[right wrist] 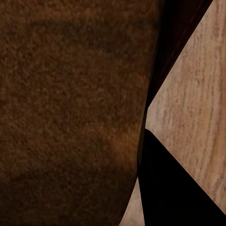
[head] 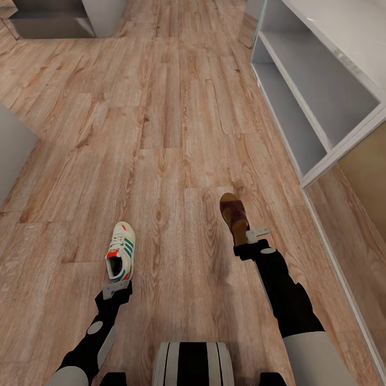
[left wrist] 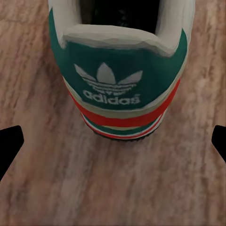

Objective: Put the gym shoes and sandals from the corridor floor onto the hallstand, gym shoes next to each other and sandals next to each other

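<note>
Brown sandal [head: 234, 213] pinched at heel by right tool [head: 251, 238]; left tool [head: 115, 289] spread behind gym shoe [head: 121, 251]. Risk: shallow heel pinch, sandal may slip off.

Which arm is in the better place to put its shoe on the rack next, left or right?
Probably right. The right gripper is at the sandal, beside the rack on that side. The left gripper sits behind the sneaker, farther from the rack.
</note>
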Tool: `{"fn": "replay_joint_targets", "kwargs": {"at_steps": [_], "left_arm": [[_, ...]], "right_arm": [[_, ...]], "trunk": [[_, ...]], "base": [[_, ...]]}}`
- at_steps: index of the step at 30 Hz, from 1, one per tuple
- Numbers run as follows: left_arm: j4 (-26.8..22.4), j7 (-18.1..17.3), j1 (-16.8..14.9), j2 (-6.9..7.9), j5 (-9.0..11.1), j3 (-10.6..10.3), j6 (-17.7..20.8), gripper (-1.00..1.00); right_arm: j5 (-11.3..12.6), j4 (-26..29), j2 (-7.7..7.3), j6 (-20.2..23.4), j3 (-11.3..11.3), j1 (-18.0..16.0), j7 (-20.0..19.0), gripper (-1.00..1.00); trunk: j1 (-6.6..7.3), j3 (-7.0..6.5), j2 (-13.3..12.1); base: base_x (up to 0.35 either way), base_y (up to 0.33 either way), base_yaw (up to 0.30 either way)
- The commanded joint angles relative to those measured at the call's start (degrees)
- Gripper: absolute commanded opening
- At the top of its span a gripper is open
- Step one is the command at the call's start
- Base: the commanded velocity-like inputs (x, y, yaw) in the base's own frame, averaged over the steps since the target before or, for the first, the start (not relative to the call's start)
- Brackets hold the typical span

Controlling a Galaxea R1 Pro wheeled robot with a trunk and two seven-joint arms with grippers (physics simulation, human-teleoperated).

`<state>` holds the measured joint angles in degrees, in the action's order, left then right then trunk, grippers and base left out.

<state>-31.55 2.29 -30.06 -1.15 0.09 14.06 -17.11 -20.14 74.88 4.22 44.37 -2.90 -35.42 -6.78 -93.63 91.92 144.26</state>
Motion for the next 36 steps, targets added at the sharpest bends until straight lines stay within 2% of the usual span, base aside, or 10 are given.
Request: {"fn": "replay_joint_targets", "kwargs": {"at_steps": [1, 14, 23, 36], "left_arm": [[0.00, 0.00, 0.00, 0.00, 0.00, 0.00, -0.01, 1.00], [0.00, 0.00, -0.06, 0.01, 0.00, -0.06, -0.03, 1.00], [0.05, 0.00, -0.17, 0.03, 0.00, -0.12, -0.03, 1.00], [0.08, 0.00, -0.18, 0.02, 0.00, -0.12, -0.03, 1.00]], "right_arm": [[0.19, 0.00, 0.00, 0.01, 0.00, 0.00, 0.19, -1.00], [0.19, 0.02, 0.00, 0.01, 0.00, 0.00, 0.19, -1.00], [0.19, 0.00, 0.00, 0.01, 0.00, 0.00, 0.19, -1.00], [0.19, 0.01, 0.00, 0.01, 0.00, 0.00, 0.19, -1.00]], "trunk": [[0.00, 0.00, 0.00], [0.00, 0.00, 0.00], [0.00, 0.00, 0.00], [0.00, 0.00, 0.00]], "base": [[0.000, 0.000, 0.000], [0.001, 0.000, 0.000], [0.141, 0.000, 0.000], [0.011, 0.000, 0.000]]}}
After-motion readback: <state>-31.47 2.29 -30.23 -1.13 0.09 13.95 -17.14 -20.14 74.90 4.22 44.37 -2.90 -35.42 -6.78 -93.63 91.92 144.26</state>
